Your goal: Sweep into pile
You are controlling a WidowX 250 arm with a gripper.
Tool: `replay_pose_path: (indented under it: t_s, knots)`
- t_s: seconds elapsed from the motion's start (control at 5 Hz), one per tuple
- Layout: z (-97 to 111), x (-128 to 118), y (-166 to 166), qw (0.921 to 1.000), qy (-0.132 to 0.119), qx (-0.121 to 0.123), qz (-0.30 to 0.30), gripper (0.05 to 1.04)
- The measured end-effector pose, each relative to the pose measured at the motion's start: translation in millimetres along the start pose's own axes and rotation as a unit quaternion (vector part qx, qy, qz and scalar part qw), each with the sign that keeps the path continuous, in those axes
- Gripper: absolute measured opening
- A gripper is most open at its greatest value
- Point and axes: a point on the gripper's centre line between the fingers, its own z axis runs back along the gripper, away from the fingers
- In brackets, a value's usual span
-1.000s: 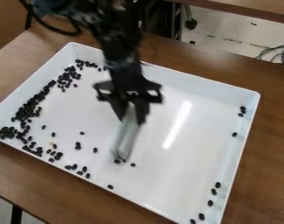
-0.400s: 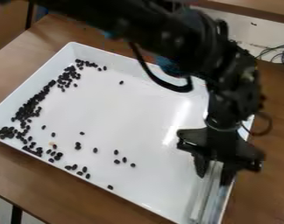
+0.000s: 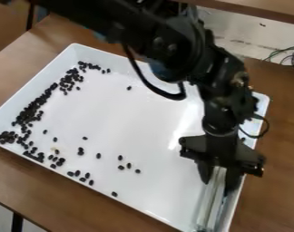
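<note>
Tool (image 3: 218, 177), blade (image 3: 210, 201) moved to tray's (image 3: 155, 186) right side.

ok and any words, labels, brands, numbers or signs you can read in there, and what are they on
None that can be read: no legible text on the white rectangular tray, the small black beans, the pale translucent strip-like tool, the brown wooden table or the black robot arm.

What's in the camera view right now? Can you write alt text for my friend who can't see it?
A black robot pincer grips a pale, flat tool in a white tray, at the picture's right. Small black beans crowd the tray's edge at the picture's left, and others lie scattered.
</note>
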Motion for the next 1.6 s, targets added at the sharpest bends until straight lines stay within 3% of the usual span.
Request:
replay_pose_path:
  t_s: [0.4, 1.2, 1.6]
  knots:
    - [13, -8, 94, 0.9982, 0.012, 0.039, 0.044, 0.355]
    - [42, -8, 269, 0.9915, 0.013, 0.082, 0.100, 0.355]
    - [58, 5, 296, 0.9902, 0.018, 0.097, 0.099, 0.355]
